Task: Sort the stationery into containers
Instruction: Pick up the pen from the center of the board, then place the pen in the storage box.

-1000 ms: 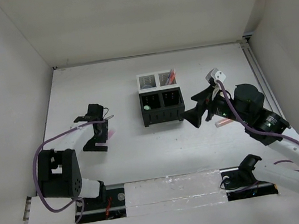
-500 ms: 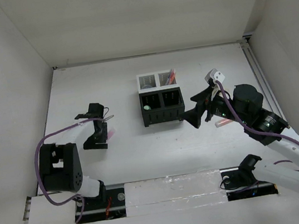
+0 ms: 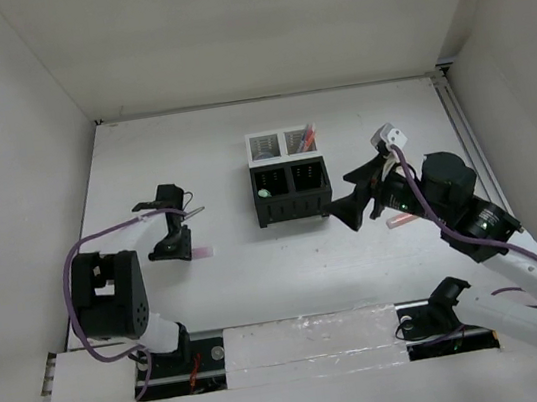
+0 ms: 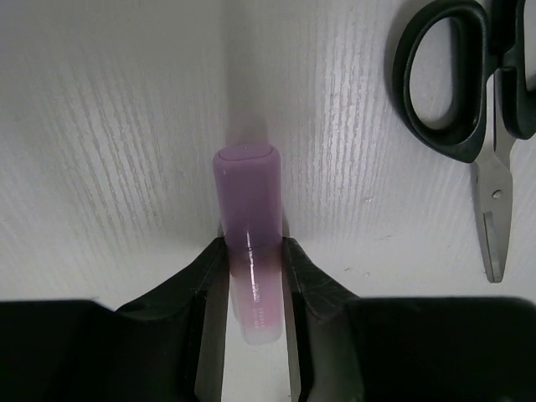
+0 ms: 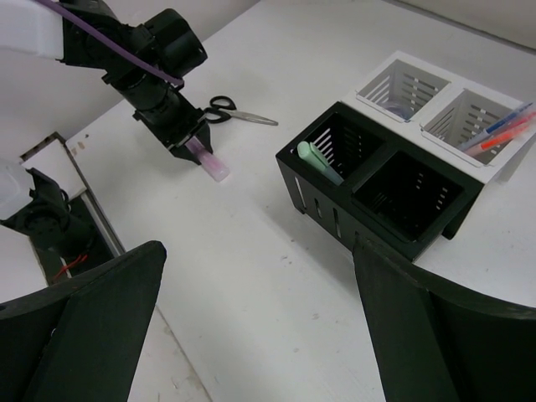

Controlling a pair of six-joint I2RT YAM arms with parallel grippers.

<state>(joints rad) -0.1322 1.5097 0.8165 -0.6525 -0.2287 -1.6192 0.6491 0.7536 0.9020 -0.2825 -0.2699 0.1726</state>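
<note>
Two arms, one busy. Far left: left gripper is narrowed onto a pink marker, its fingers touching both flanks. The marker lies on the white surface with its long axis running straight out between the fingers, far end pointing away from the wrist. Black-handled scissors lie near, apart from the marker, on its right in the wrist view.

Centre: containers, four bins clustered, two white behind and two black slotted in front. A green marker leans in the left black bin; red-orange pens stand in the right white bin. The cluster sits to the right of the gripped marker, well apart, so the carry likely goes rightward.

Right: right gripper has its jaws wide and holds nothing, just beside the cluster's right side. Judgement: lift first, then tip the marker upright for the drop.
</note>
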